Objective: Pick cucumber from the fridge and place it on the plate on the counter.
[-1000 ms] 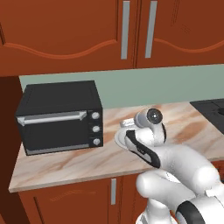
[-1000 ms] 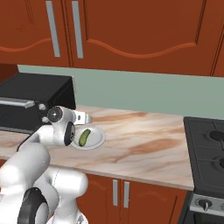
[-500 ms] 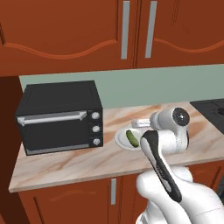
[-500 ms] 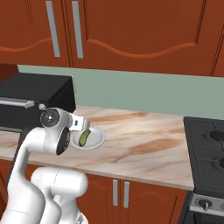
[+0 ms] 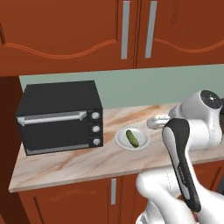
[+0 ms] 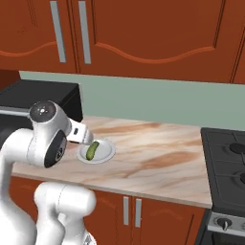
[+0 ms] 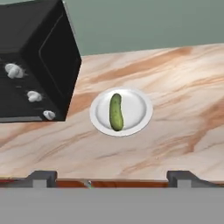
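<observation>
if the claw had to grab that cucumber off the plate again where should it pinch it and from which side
Probably at its middle, coming straight down from above. The cucumber lies flat on the plate, a short oblong with rounded ends that would slip; the claw should close across its narrow width. The toaster oven stands close beside the plate, so a side approach looks cramped.

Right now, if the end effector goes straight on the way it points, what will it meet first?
Probably the cucumber lying on the plate, since both sit near the middle of the hand view, ahead of the open end effector. Depth is unclear, so it could land on the counter just before the plate instead.
</observation>
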Available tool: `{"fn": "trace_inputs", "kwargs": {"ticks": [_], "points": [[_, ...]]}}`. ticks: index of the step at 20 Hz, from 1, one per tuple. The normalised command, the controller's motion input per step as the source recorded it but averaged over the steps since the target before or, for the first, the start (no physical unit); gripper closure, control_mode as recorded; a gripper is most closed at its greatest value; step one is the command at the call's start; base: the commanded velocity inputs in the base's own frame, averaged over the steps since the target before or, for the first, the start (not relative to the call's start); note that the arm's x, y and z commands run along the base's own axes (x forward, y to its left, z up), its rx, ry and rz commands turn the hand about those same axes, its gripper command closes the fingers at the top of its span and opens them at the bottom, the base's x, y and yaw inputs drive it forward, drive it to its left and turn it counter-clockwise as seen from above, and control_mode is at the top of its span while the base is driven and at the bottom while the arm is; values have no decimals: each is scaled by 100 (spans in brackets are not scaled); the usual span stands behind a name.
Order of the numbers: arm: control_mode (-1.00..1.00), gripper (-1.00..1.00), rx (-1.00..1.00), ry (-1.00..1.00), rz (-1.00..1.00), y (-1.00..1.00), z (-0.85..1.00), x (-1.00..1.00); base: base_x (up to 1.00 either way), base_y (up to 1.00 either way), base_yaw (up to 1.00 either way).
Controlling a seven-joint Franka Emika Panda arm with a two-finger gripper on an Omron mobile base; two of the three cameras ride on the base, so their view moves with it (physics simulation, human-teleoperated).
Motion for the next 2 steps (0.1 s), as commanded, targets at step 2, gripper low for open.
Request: {"fn": "trace_inputs", "kwargs": {"ticks": [2], "points": [[-100,-100,0,0,-3,0,0,-100,0,0,0]]}}
